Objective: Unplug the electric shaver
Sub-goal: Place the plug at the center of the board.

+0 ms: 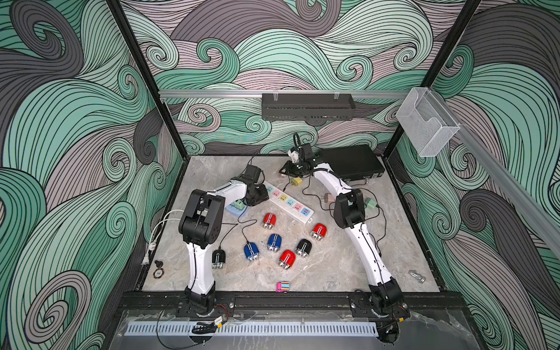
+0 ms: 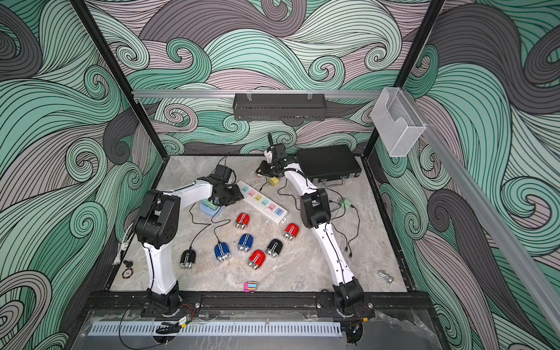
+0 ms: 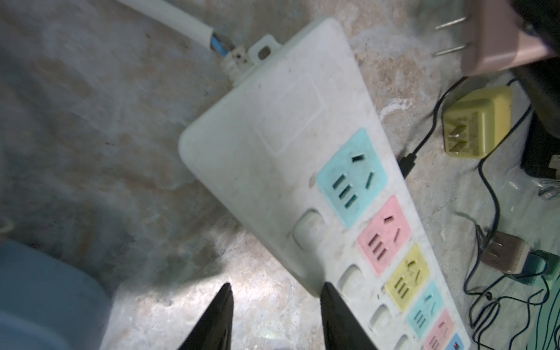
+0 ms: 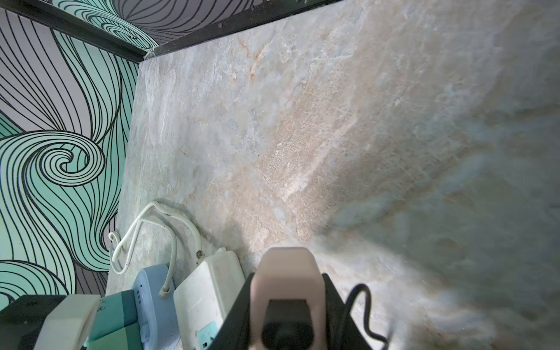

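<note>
Several electric shavers lie on the marble table; a black shaver [image 1: 218, 259] and a blue shaver [image 1: 251, 252] have black cables attached. My right gripper [image 4: 288, 281] is shut on a pink plug adapter [image 4: 285, 263] with a black cable in its back. In the left wrist view that adapter [image 3: 503, 39] hangs in the air with both prongs bare, off the white power strip [image 3: 272, 136]. My left gripper [image 3: 276, 288] is open and empty, low beside the strip's long edge, with one fingertip [image 3: 328, 295] over it. In both top views the strip [image 1: 289, 203] [image 2: 263, 201] lies diagonally between the arms.
A yellow adapter [image 1: 296, 181], a brown adapter [image 1: 328, 198] and a green adapter [image 1: 370, 203] lie loose among tangled black cables. A blue power strip [image 1: 236, 210] sits under my left arm. A black case [image 1: 351, 162] fills the back right corner. A small pink toy [image 1: 282, 286] sits near the front edge.
</note>
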Robot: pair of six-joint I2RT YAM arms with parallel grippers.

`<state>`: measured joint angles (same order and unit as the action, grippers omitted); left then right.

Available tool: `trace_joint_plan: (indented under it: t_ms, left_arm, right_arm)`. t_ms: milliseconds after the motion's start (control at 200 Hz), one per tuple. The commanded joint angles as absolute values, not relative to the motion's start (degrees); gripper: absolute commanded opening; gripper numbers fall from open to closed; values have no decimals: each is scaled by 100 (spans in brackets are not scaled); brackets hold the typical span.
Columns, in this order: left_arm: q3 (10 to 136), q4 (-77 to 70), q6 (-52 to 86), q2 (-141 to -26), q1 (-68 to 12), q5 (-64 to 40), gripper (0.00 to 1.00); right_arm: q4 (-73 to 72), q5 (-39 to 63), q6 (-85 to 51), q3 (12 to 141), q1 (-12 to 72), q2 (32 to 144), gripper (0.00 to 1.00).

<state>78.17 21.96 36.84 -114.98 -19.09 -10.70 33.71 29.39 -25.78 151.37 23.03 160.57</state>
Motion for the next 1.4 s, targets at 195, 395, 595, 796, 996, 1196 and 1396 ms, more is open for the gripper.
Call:
trace_joint_plan:
  t_ms: [195, 395, 595, 796, 996, 1196, 1396]
  left_arm:
    - [7795, 2541, 3560, -11382, -1967, -923, 48]
    - [7787, 2558, 3560, -11345, -1972, -888, 54]
    - [7872, 2592, 3533, -11253, -1975, -896, 55]
    - [7988, 2681, 3498, -11092, -1994, -896, 55]
    - [8077, 2767, 3472, -10968, -2039, -872, 56]
    - [8076, 2803, 3465, -10852, -2092, -870, 56]
    - [7999, 2830, 3439, -10582, -2152, -792, 56]
  right_arm:
    - [3180, 3111, -2914, 15231, 2329, 16172, 34]
    - [3251, 3081, -2918, 15164, 2303, 16185, 39]
    - [3343, 3059, -2857, 15155, 2287, 16078, 42]
    - [3504, 3006, -2803, 15159, 2242, 15887, 46]
    - [3792, 2806, -2737, 15034, 2224, 15700, 47]
    - [3855, 2803, -2647, 14837, 2224, 15518, 47]
    - [3883, 2818, -2472, 14503, 2256, 15123, 47]
